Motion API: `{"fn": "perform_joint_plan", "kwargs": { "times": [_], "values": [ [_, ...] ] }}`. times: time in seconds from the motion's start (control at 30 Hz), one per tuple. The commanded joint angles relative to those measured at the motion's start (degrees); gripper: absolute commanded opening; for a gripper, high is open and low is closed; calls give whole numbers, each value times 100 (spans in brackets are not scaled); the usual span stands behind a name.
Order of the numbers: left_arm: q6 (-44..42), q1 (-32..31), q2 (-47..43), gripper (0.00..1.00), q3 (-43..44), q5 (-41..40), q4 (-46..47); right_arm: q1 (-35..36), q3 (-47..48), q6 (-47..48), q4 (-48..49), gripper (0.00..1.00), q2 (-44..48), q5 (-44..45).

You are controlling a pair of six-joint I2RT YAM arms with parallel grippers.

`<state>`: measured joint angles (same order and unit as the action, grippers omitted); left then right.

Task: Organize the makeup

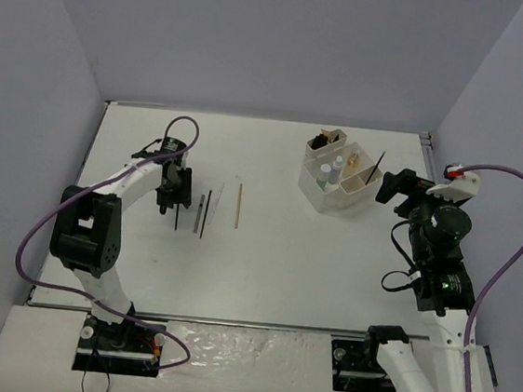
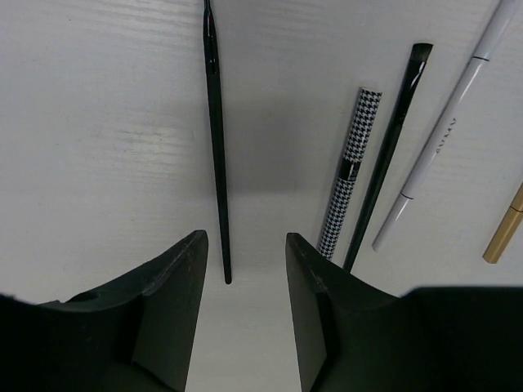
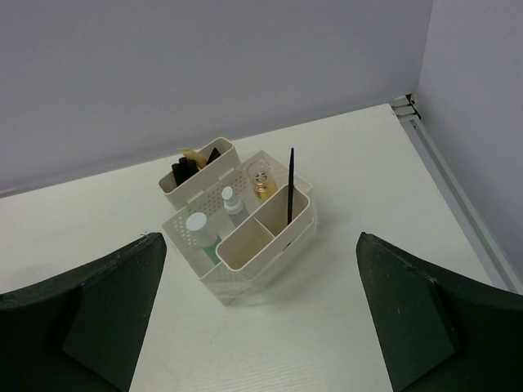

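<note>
Left claw (image 2: 245, 245) is released, jaws spread, low over the tabletop (image 2: 98, 122) with the tail of the thin black brush (image 2: 216, 147) lying between them, closer to the frame-left finger. To do this well, I'd say nudge over so the shaft sits centred, drop straight down and pinch across it. Mind the houndstooth pencil (image 2: 347, 175) just beside the frame-right finger, with the angled black brush (image 2: 388, 155), white pencil (image 2: 445, 135) and gold stick (image 2: 505, 233) fanned out to its right.

Over to the right claw (image 1: 391, 187): open wide, holding nothing, facing the white organizer (image 3: 245, 269). An upright black brush (image 3: 290, 184) stands in its right compartment, the front cell looks empty, white-capped bottles (image 3: 197, 222) and an amber bottle (image 3: 261, 181) sit behind, and dark and tan pieces fill the rear bin (image 3: 192, 186).
</note>
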<state>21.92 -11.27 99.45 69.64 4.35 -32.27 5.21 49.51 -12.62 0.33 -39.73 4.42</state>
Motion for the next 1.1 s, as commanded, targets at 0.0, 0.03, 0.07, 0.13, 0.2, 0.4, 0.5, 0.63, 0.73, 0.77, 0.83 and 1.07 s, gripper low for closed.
{"fn": "perform_joint_plan", "kwargs": {
  "times": [0.0, 0.03, 0.07, 0.13, 0.2, 0.4, 0.5, 0.63, 0.73, 0.77, 0.83, 1.07],
  "values": [
    [76, 124, 114, 39, 339, -152, 80, -20, 7, -73, 336, 100, 149, -81],
    [70, 138, 190, 39, 360, -166, 80, -20, 6, -80, 336, 100, 143, -108],
    [63, 161, 237, 39, 366, -184, 83, -20, -1, -80, 336, 100, 138, -130],
    [49, 213, 304, 39, 367, -224, 89, -20, -20, -74, 336, 100, 132, -170],
    [24, 256, 380, 39, 375, -249, 89, -20, -37, -91, 344, 100, 132, -196],
    [99, 251, 656, 37, 315, -200, 135, -24, -104, -131, 370, 100, 89, -239],
    [162, 214, 701, 31, 238, -224, 175, -20, -151, -162, 409, 100, 75, -280],
    [223, 132, 801, 19, 159, -369, 213, -28, -195, -203, 458, 100, 70, -372],
    [238, -31, 884, 10, 139, -488, 253, -20, -195, -206, 471, 100, 74, -388],
    [243, -97, 907, 6, 130, -624, 272, -20, -204, -206, 476, 100, 79, -397],
    [266, -189, 937, 1, 114, -686, 279, -26, -220, -212, 488, 100, 79, -598],
    [242, -307, 359, 0, -12, -690, 406, -20, -73, -206, 503, 100, -72, -1581]
  ]
}}
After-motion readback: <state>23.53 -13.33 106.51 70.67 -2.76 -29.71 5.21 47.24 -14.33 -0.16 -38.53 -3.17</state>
